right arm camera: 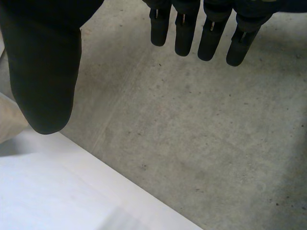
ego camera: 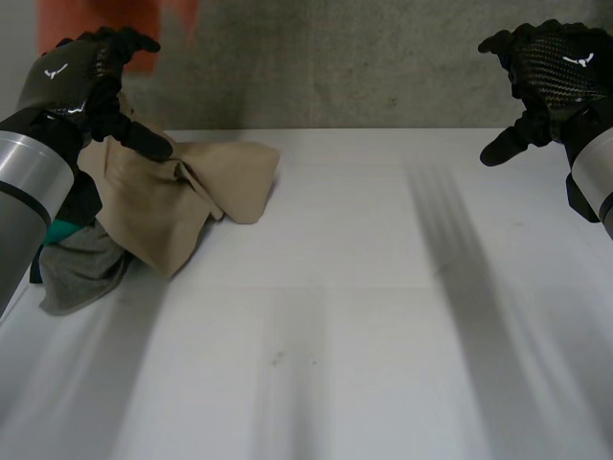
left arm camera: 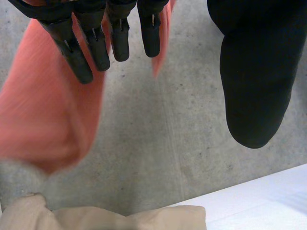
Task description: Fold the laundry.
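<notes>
Concrete floor beyond, white table (ego camera: pixel 383 335) in front, and you have the whole job left: nothing is folded.

Orange cloth (ego camera: pixel 177 19) shows blurred beyond your left hand (ego camera: pixel 77 77), past its fingertips. Can't tell what it hangs from or whether it touches the hand. In the left wrist view the fingers (left arm camera: pixel 96 43) are straight and side by side, and the thumb (left arm camera: pixel 254 72) is set well apart with nothing between. So that hand is spread and holds nothing.

It hovers well above the pile (ego camera: pixel 115 240), which lies below and off to the side. Tan cloth (ego camera: pixel 192 192) is on top, crumpled, and spreads toward the right hand's side. Grey cloth (ego camera: pixel 81 268) pokes out beneath it on the wrist side of the hand. A teal bit (ego camera: pixel 65 230) is tucked between grey and the arm. Nothing contains them: the pieces lie loose on the table, touching and partly stacked.

My read: tan is the top piece and the easiest first grab. Grey and teal are pinned under it and should wait. The table between the hands is bare, good room to lay tan flat.

Your right hand (ego camera: pixel 556 67) is up high, well apart from the pile, with fingers (right arm camera: pixel 211 38) straight, thumb (right arm camera: pixel 43 72) wide, empty. Likely parked clear until a corner is offered.
</notes>
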